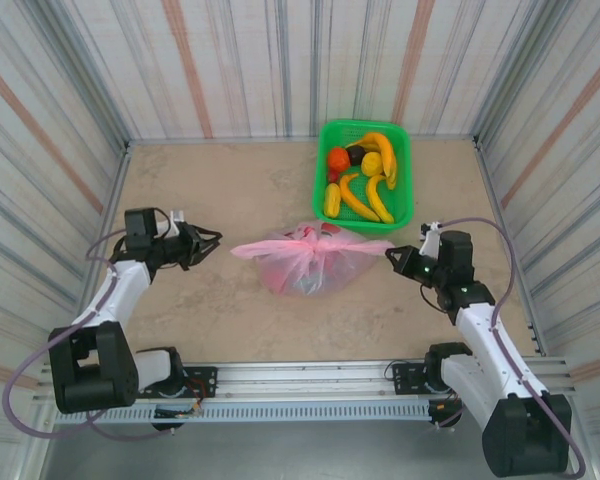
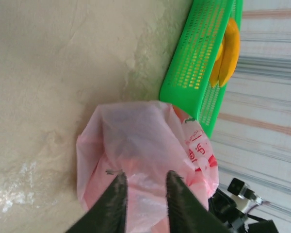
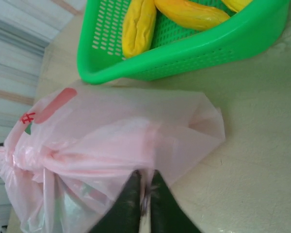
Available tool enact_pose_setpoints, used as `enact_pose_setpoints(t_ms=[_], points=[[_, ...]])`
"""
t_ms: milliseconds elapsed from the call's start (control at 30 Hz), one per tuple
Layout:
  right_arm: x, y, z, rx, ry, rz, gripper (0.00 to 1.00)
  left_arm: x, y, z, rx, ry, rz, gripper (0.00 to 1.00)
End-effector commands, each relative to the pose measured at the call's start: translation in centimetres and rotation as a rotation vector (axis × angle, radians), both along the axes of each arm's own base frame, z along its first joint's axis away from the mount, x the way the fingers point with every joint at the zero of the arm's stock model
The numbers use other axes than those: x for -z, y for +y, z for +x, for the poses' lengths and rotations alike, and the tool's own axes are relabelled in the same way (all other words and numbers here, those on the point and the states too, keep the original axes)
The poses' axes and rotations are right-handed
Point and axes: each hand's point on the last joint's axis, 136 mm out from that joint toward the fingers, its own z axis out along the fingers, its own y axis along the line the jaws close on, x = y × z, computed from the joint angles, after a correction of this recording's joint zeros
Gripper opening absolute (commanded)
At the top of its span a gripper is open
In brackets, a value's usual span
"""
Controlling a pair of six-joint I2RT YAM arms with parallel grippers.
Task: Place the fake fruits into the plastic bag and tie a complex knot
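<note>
Table (image 1: 200, 190) carries plastic bag (image 1: 310, 265), tied. Left gripper (image 1: 212, 243) released; right gripper (image 1: 391, 256) nearly closed against it, grip cannot be told. Snagged film would drag the bag.

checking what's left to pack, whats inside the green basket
Yellow bananas, an orange piece and a dark maroon piece lie in the green basket. Anything beneath them is covered.
</note>
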Motion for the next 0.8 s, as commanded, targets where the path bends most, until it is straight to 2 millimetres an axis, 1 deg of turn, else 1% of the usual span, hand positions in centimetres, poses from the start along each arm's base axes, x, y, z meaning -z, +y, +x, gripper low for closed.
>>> enact_pose_setpoints(t_ms=[0,133,200,300,400,467,667,700,767], points=[[-2.1,-0.4,0.5,-0.006,-0.057,-0.046,0.26,-2.9,0.9,1.0,-0.043,-0.096,0.058,0.37],[-3.7,-0.4,0.3,-0.025,-0.091,-0.073,0.52,-4.9,1.2,0.7,-0.055,-0.144,0.092,0.45],[-4.6,-0.5,0.3,-0.029,-0.111,-0.090,0.61,-5.8,1.5,0.6,-0.066,-0.163,0.116,0.49],[-6.1,-1.1,0.5,-0.014,-0.144,-0.131,0.68,-7.2,2.2,0.4,-0.084,-0.203,0.162,0.51],[-7.4,-2.4,1.1,0.029,-0.163,-0.188,0.73,-8.4,3.2,0.1,-0.108,-0.244,0.228,0.53],[-8.1,-3.6,1.6,0.077,-0.182,-0.237,0.77,-9.1,4.1,-0.2,-0.128,-0.275,0.289,0.55],[-8.9,-7.9,3.1,0.256,-0.220,-0.401,1.00,-10.5,6.5,-0.9,-0.209,-0.366,0.463,0.60],[-8.8,-8.5,3.3,0.283,-0.226,-0.421,0.99,-10.7,6.8,-1.0,-0.217,-0.381,0.484,0.60],[-8.3,-9.9,3.6,0.351,-0.220,-0.467,0.99,-10.8,7.6,-1.3,-0.241,-0.403,0.548,0.64]])
